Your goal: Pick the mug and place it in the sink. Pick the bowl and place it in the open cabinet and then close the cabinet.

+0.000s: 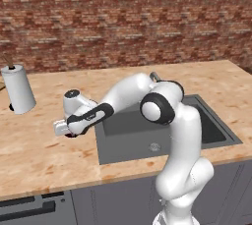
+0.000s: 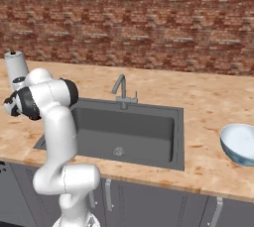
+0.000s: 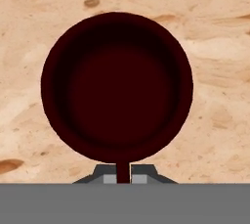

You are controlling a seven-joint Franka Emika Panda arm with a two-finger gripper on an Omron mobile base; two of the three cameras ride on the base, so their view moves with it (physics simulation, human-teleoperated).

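The gripper is pinching shut on the thin handle of the round, glossy maroon mug. The mug is sitting on the mottled wooden counter (grain speckled brown).

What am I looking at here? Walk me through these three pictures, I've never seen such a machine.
It is a white robot arm in a simulated kitchen. Two pictures come from cameras behind the arm, one to its left and one to its right; the third looks down from the hand itself. On the wooden counter are a dark sink with a faucet, a white paper towel roll and, at the right, a white bowl. The hand view looks straight down into a dark maroon mug. The end effector has its two fingers shut on the mug's handle at the bottom of that view. The mug appears to stand on the counter, left of the sink.
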